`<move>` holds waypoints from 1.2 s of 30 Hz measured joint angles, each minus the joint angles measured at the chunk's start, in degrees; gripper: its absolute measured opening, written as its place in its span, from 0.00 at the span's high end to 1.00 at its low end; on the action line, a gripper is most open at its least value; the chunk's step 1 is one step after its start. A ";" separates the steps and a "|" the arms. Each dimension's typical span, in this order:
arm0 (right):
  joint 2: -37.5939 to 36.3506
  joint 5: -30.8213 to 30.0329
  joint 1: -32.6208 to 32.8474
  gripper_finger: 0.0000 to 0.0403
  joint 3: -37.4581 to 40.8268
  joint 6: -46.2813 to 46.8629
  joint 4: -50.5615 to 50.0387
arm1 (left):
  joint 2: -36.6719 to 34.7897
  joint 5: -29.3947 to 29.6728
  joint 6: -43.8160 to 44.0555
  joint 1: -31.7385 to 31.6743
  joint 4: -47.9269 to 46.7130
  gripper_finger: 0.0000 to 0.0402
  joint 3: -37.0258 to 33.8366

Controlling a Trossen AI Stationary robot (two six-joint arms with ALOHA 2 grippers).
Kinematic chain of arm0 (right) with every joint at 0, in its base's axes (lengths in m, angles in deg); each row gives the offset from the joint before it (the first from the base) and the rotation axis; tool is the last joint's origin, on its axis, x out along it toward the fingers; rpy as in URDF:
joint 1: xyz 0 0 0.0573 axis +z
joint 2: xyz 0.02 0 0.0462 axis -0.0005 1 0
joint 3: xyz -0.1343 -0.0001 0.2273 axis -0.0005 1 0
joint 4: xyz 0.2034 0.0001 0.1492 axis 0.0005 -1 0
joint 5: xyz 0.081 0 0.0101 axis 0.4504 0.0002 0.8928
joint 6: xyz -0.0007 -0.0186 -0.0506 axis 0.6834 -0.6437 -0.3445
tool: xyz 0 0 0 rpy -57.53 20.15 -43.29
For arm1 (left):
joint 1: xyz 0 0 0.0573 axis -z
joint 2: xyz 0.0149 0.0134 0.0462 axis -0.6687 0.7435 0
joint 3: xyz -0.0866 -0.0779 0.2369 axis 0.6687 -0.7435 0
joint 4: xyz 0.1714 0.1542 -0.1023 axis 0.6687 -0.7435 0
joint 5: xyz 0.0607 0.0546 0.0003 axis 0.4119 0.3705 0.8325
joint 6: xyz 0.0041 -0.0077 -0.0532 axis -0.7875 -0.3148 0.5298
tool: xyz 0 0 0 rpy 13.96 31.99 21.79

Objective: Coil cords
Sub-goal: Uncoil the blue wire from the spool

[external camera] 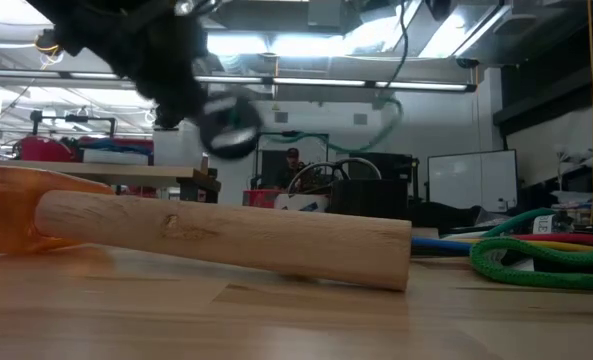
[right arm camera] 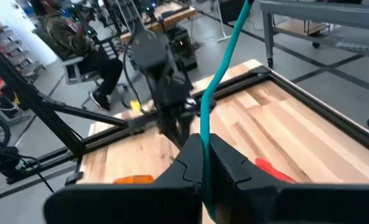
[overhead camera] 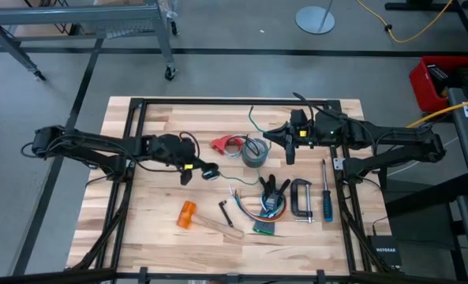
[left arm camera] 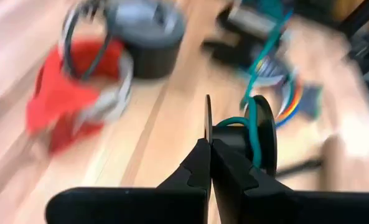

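Green cord [overhead camera: 253, 118] is mid-job, not coiled. It runs from the right claw [overhead camera: 290, 144], arcs up and away over the far side of the table [overhead camera: 162, 229], then trails thinly back across the boards toward the left claw [overhead camera: 188, 171]. Right wrist view shows the right claw's fingers pressed together on the teal-green cord [right arm camera: 216, 81], the strand rising straight out of the pinch.

The left claw is also closed tight. In its wrist view the fingers meet on the thin edge of a black round puck [left arm camera: 262, 134] with the green cord looped across it. In the high view the puck [overhead camera: 210, 173] sits just beside that claw, toward table centre.

Second cord: a small loop with a red plastic piece [overhead camera: 222, 144], lying between the two claws and touching the grey tape roll [overhead camera: 255, 152]. It looks loosely looped, but whether it is finished I cannot tell.

Judgement: early to middle. One cord is stretched between both claws with no coil formed yet, so the winding is still to do.

Containers: none visible on the table. The only hollow thing is the tape roll, and the red-ended loop lies against its side. Whether any of it sits inside the core I cannot tell.
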 joint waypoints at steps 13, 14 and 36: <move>-0.04 3.76 0.00 0.98 0.00 0.14 5.55 | 0.07 34.31 19.12 0.35 -13.89 1.00 -0.01; -0.04 4.36 0.00 0.98 -0.01 0.30 5.67 | 0.07 37.24 20.29 0.35 -13.59 1.00 -0.02; -0.02 4.30 0.02 0.98 -0.01 0.55 -2.91 | 0.11 59.99 5.63 0.27 15.67 1.00 -0.02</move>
